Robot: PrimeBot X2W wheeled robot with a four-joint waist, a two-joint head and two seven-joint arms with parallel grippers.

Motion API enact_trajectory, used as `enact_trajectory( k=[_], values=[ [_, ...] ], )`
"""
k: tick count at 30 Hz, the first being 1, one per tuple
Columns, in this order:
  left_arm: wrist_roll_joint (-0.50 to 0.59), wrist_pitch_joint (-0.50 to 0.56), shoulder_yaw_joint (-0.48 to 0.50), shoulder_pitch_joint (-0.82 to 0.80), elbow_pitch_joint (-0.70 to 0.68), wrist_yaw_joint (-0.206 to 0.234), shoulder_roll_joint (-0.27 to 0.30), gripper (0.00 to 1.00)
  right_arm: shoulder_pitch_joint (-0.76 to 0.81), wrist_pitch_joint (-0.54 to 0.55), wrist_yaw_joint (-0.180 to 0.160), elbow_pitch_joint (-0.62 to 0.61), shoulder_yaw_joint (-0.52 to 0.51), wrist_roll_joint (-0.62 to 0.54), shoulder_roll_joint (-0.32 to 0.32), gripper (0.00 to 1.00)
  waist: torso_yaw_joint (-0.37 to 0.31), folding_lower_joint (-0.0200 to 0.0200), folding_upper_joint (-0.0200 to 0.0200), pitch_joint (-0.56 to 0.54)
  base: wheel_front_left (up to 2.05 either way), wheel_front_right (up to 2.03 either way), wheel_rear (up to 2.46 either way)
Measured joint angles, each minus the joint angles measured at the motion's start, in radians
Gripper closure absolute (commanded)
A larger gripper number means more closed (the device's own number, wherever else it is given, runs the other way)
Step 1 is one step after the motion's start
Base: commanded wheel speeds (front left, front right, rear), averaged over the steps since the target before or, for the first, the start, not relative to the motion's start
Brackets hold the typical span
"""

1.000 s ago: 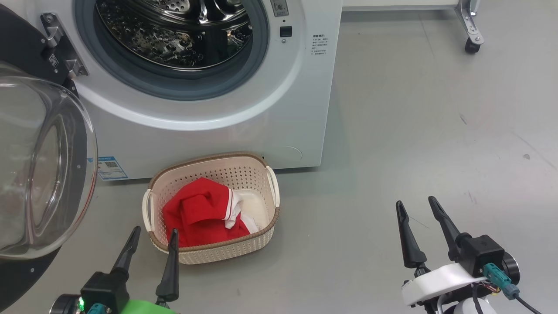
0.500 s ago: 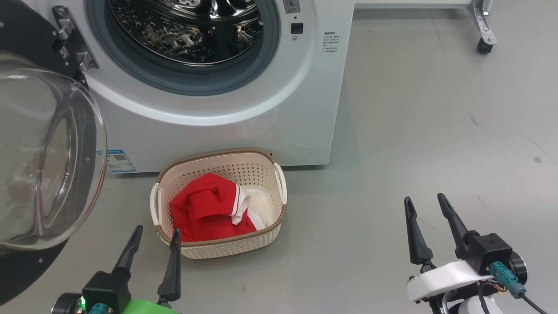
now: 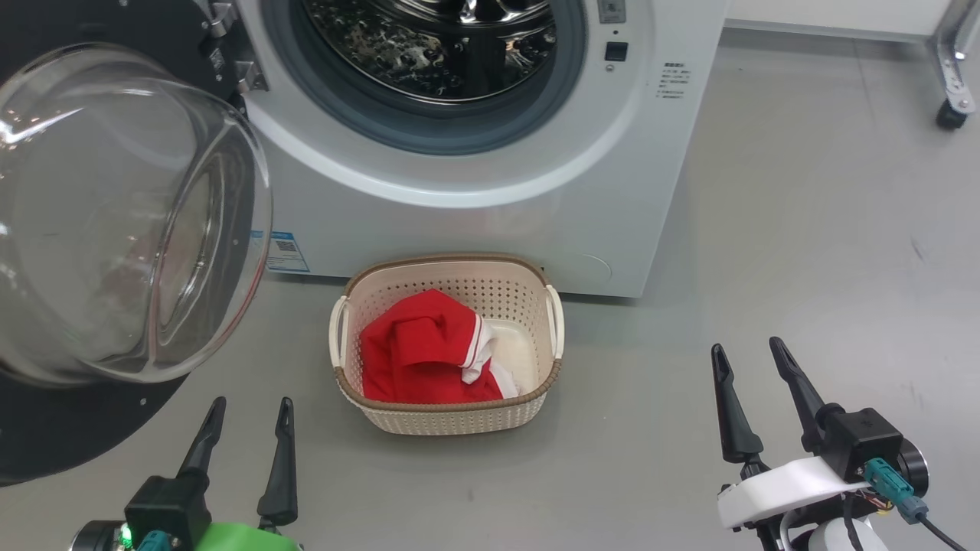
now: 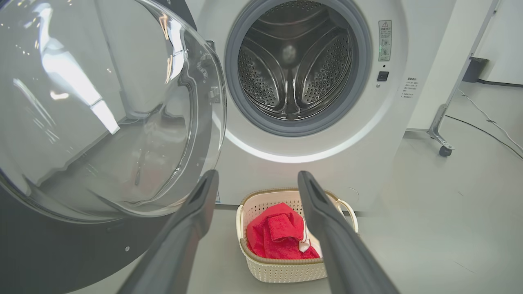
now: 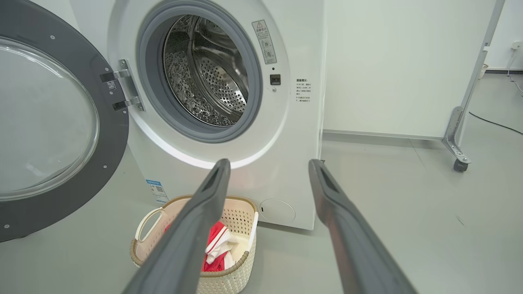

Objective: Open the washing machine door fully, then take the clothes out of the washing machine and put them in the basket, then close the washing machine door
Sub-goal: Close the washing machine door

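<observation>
The white washing machine (image 3: pixel 490 222) stands with its door (image 3: pixel 115 222) swung wide to the left, glass bowl bulging toward me; the steel drum (image 4: pixel 292 65) looks bare. On the floor in front sits the cream basket (image 3: pixel 448 417) holding the red clothes (image 3: pixel 417 352) with white trim. My left gripper (image 3: pixel 251 405) hovers open near the floor, left of the basket and below the door, nothing between its fingers. My right gripper (image 3: pixel 746 353) is open too, well right of the basket. The left wrist view shows the basket (image 4: pixel 282 271), clothes (image 4: pixel 276 237) and door (image 4: pixel 102 106).
Grey floor spreads out to the right of the machine. A metal frame leg on a caster (image 3: pixel 952 115) stands at the far right, with a white wall behind (image 5: pixel 400 61). A black cable (image 4: pixel 486 130) trails across the floor by that frame.
The whole head view has shifted right, so the camera turned left; machine, basket and door keep their places. My left gripper sits slightly further left in view. Both grippers stay open.
</observation>
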Motion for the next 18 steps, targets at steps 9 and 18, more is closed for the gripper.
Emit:
enact_trajectory(
  k=[9,18],
  values=[
    [0.002,-0.004,0.016,-0.003,0.019,0.008,0.000,0.00,0.000,0.000,0.010,0.005,0.005,0.000,0.000,0.00,0.106,0.0000,0.0000,-0.005,0.00,0.00,0.00],
    [0.003,-0.004,0.022,-0.003,0.030,0.017,0.000,0.00,0.001,0.000,0.014,0.021,0.018,0.000,0.000,0.00,0.204,0.0000,0.0000,-0.024,0.00,0.00,0.00]
  ],
)
